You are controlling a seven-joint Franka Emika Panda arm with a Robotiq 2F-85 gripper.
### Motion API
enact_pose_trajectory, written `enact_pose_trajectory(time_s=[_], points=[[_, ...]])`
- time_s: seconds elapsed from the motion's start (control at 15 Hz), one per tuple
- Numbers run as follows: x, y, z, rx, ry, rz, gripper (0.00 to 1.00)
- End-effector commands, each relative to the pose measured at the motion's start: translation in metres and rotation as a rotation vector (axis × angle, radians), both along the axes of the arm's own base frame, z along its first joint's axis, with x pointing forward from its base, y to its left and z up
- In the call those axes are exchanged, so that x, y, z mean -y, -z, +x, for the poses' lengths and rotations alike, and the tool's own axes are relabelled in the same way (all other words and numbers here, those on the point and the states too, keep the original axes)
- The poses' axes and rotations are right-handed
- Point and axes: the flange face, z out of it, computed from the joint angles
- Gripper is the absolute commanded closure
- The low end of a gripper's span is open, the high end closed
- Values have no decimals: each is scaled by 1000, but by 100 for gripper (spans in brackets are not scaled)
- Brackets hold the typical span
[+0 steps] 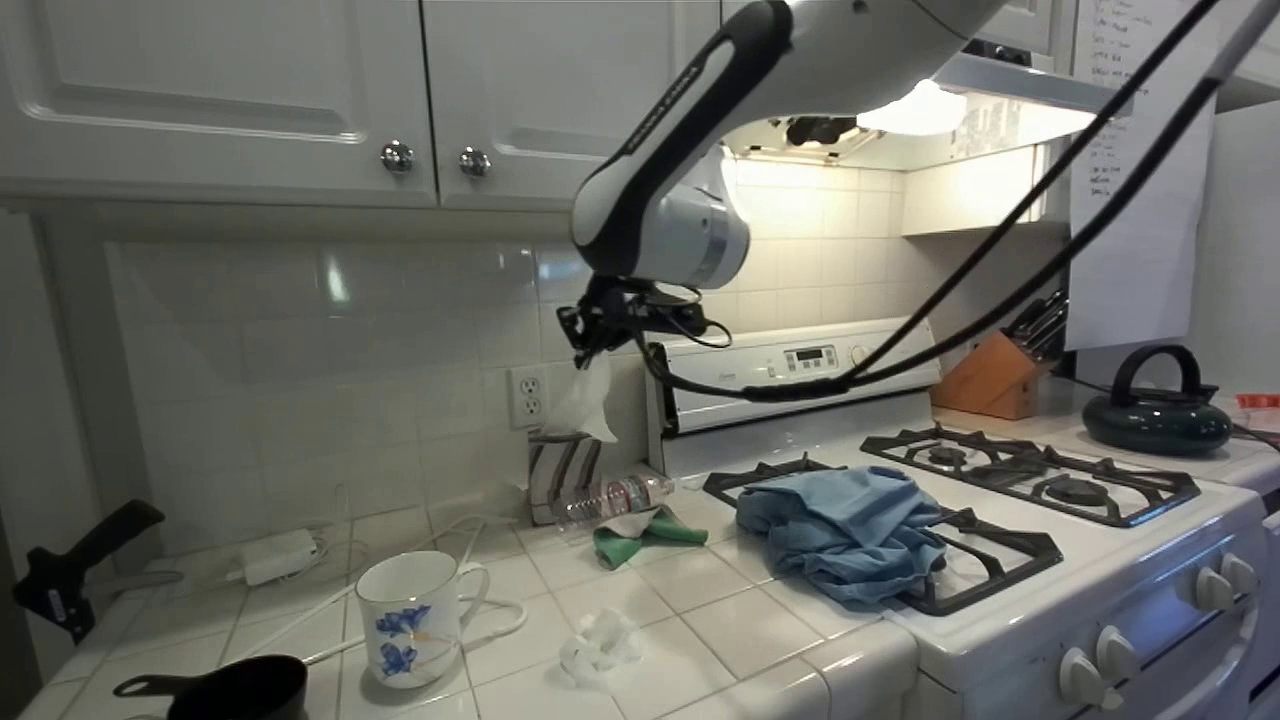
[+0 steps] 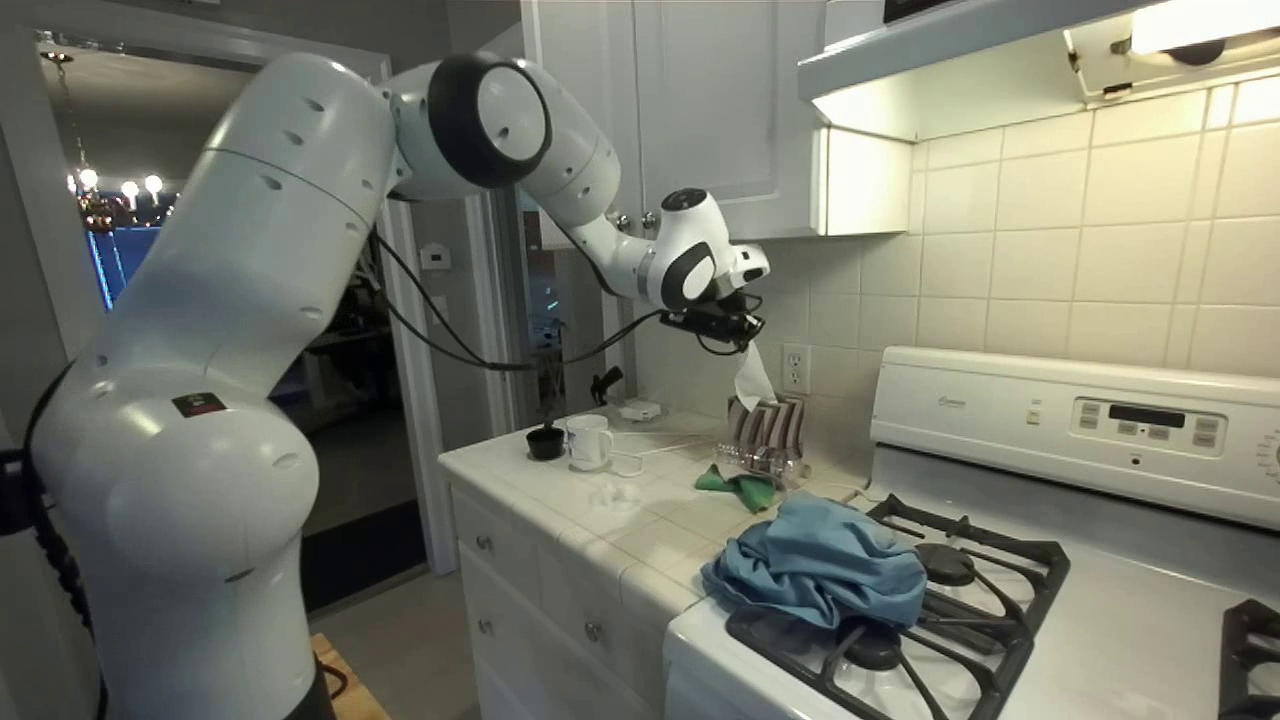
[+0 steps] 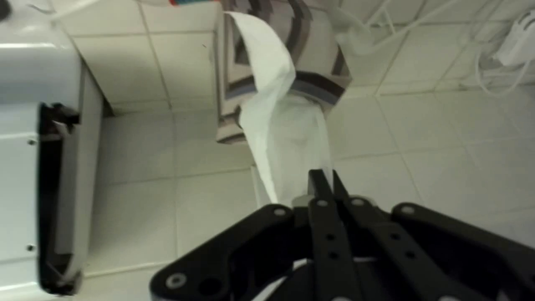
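Room to pass lies between the white, blue-flowered mug (image 1: pixel 408 615) and the bunched blue cloth (image 1: pixel 845 530) (above a crumpled white tissue (image 1: pixel 602 645)); a clear plastic bottle (image 1: pixel 625 495) partly blocks the brown-striped tissue box (image 1: pixel 560 470).

I see a glossy white arm (image 2: pixel 300 190), dark label (image 2: pixel 198 404) near twelve o'clock on its shoulder (image 2: pixel 185 490), black cables (image 1: pixel 800 389), black gripper (image 3: pixel 328 179), silvery screws (image 3: pixel 176 280).

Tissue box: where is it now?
In both exterior views, the striped tissue box stands on the counter, left of the stove, behind the clear bottle and beneath the gripper.
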Motion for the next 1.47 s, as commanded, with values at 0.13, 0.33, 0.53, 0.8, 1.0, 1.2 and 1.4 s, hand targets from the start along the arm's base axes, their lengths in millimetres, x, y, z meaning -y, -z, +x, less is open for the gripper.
enact_pose_trajectory(time_s=[0.13,0.33,0.53,0.8,1.0,1.2,1.4], points=[[64,26,-54,-311,-15,-81,100],[68,39,-74,-473,-81,-110,100],[62,17,-95,-511,-139,-171,100],[62,-23,-118,-455,-151,-276,100],[63,-46,-129,-406,-142,-335,100],[67,-75,-133,-296,-108,-366,100],[66,-102,-129,-147,-75,-366,100]])
